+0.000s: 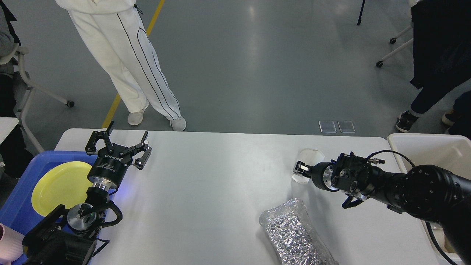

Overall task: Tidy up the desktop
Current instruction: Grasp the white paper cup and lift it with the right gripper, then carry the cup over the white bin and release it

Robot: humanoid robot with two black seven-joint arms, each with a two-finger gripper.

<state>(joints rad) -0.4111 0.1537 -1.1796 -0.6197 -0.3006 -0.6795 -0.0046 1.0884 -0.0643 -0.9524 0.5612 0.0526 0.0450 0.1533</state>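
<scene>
Cup-lifting looks like the step in hand: the right claw sits at a white paper cup toward the far right of the white surface, and its fingers seem closed on the cup's wall, though the claw is so nearly end-on that I cannot tell for certain. The cup appears to lie on its side, its rim turned away from the camera. To do this well, I judge the grip should stay light, since thin paper crumples and can squirt out, and the lift should go straight up before swinging right toward the beige tub beside the surface's edge. The crinkled foil bag lies near the front edge, close under the arm's path, so the forearm ought to keep clear of it. The left claw hangs spread and empty above the far left corner, next to the blue tray holding a yellow plate.
</scene>
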